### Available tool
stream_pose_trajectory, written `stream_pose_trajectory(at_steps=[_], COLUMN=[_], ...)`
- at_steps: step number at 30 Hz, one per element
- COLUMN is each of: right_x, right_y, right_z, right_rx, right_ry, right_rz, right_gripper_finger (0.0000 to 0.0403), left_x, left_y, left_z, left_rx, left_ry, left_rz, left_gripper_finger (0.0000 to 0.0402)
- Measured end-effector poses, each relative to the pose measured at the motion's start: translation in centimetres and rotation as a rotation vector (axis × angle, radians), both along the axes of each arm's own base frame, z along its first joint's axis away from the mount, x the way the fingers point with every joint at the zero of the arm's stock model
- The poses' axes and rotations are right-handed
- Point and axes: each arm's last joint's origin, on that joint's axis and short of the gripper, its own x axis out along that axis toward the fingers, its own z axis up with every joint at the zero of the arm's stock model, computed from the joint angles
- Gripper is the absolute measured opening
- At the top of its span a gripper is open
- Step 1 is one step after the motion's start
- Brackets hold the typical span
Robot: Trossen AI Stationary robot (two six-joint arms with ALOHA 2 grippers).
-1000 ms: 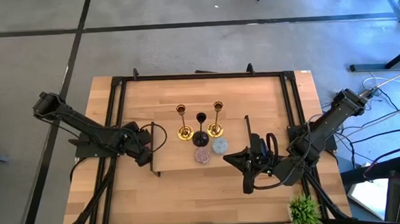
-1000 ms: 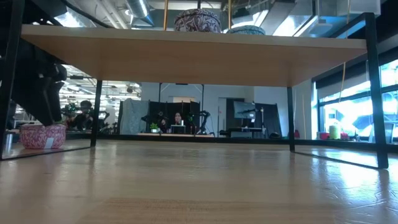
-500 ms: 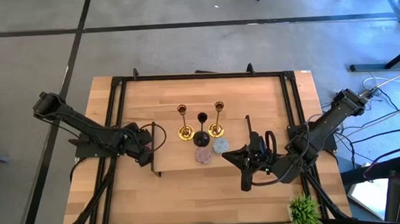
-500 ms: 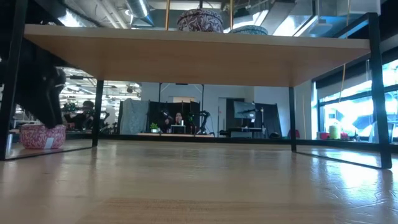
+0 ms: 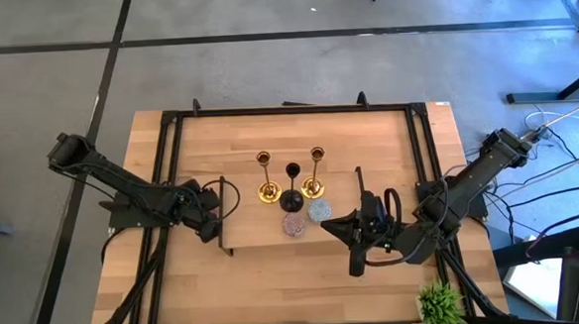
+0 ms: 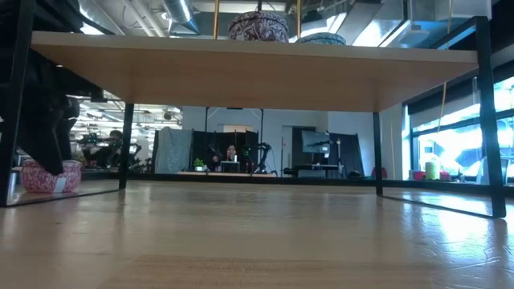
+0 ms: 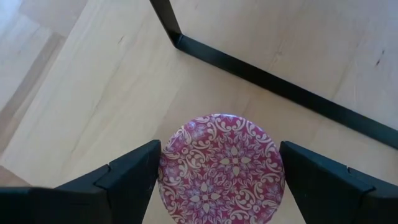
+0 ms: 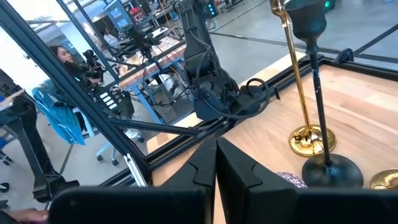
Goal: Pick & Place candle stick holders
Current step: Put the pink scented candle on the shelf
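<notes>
Little moved: left claw [image 7: 219, 180] lower around pink round [image 7: 219, 168], fingers spread, one each side, not pinching. Grasp pending. Right claw [image 8: 216, 163] pressed together, waiting.

One overhead view, one table-level view, two close wrist views.

From above I see a grey concrete floor [image 5: 265, 69] around my wooden table [image 5: 246, 283], crossed by dark seams in the upper part of the frame. Cables [image 5: 559, 183] trail along the right edge. Looking level across the tabletop, I see an open workshop beyond: a pale back wall [image 6: 273, 120], dark desks with equipment [image 6: 241, 164] at centre, bright windows [image 6: 450, 132] on the right, and ceiling ducts [image 6: 161, 12] at top.
</notes>
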Motion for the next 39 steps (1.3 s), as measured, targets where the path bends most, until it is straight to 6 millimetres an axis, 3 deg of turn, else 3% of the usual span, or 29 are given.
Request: stream_pose_trajectory(at_steps=[39], right_x=[0.16], right_y=[-0.20], right_z=[0.05], right_rx=[0.003], right_ry=[-0.005], right_rz=[-0.009], right_gripper_finger=[0.0014], left_x=[-0.43], left_y=[0.12], left_z=[-0.68], left_rx=[-0.018], left_ry=[0.023], left_rz=[0.016], left_gripper_finger=[0.0322])
